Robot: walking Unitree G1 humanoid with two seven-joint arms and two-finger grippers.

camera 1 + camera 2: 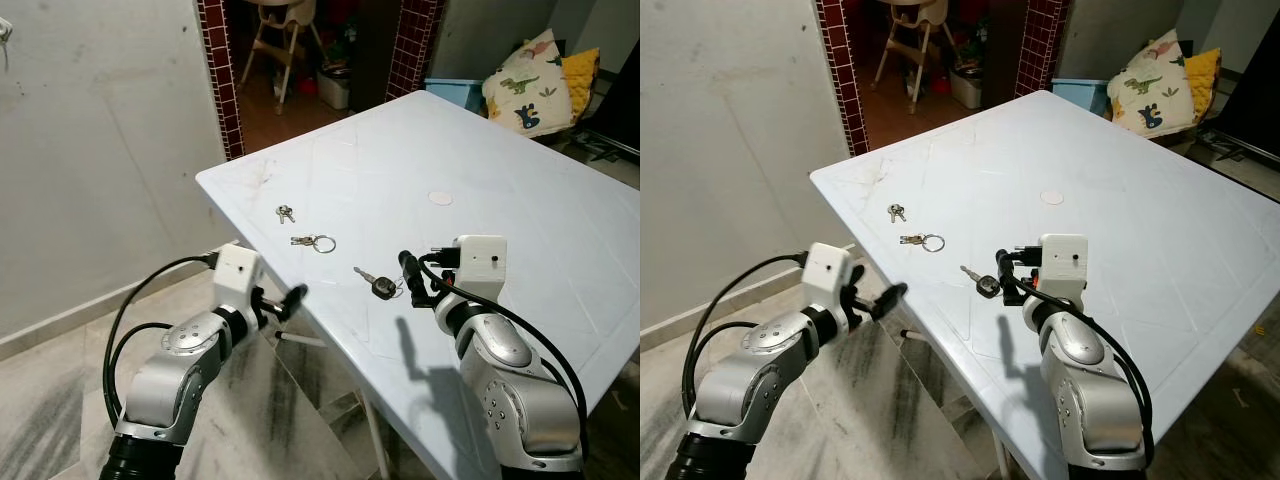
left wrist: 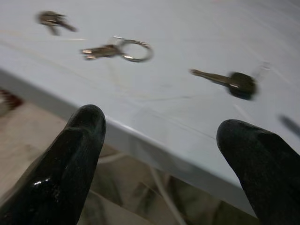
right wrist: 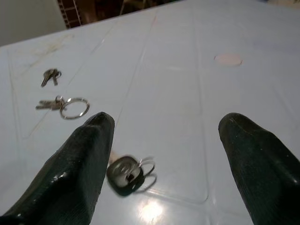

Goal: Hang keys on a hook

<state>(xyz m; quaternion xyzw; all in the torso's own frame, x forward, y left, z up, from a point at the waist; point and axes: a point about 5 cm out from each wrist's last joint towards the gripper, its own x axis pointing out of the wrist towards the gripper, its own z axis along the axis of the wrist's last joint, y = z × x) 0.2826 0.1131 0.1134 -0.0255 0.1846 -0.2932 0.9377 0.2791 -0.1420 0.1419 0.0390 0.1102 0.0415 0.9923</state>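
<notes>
Three key sets lie on the white desk (image 1: 520,200); the black-headed key (image 1: 378,285) sits at nine o'clock of the right end effector (image 1: 411,277).

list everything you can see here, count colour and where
table: 1, white, before the robot
black-headed key: 1, black and silver, near table's front edge by the right pincer
keys on ring: 1 bunch, brass with silver ring, left of it
small key pair: 1, dull metal, farther back left
round disc: 1, white, table middle
dinosaur cushion: 1, cream, behind table
high chair: 1, pale, through doorway
left pincer: open, off the table's edge
right pincer: open, right of the black-headed key
</notes>
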